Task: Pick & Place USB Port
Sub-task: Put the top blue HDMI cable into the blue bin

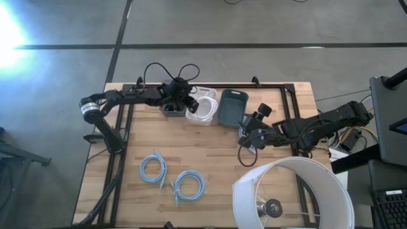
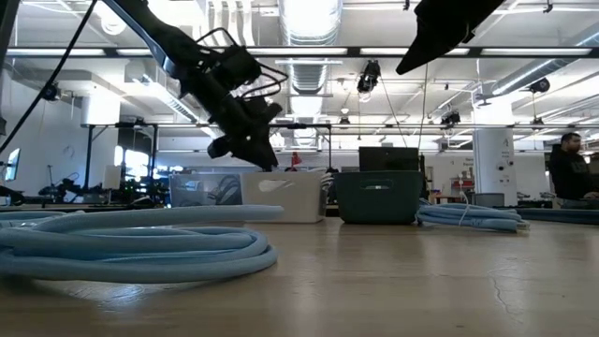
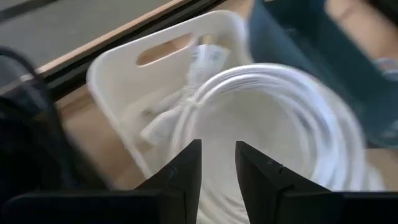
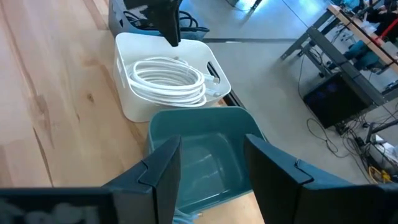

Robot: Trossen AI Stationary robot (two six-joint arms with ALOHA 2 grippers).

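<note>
A white bin [image 1: 205, 109] stands at the table's far side and holds a coiled white cable [image 3: 292, 106], also seen in the right wrist view [image 4: 168, 78]. My left gripper [image 3: 217, 149] hangs just above this coil [image 1: 193, 104], its fingers a narrow gap apart with nothing between them. A teal bin [image 1: 232, 105] stands right of the white bin. My right gripper [image 4: 211, 162] hovers at the teal bin's near side [image 1: 243, 131], partly open and empty, looking into the bin [image 4: 199, 124].
A grey bin [image 1: 172, 109] stands left of the white bin, under the left arm. Two light blue cable coils [image 1: 154, 168] [image 1: 189, 184] lie on the near half of the table. A large white round shade [image 1: 292, 191] covers the near right corner. A black frame borders the table.
</note>
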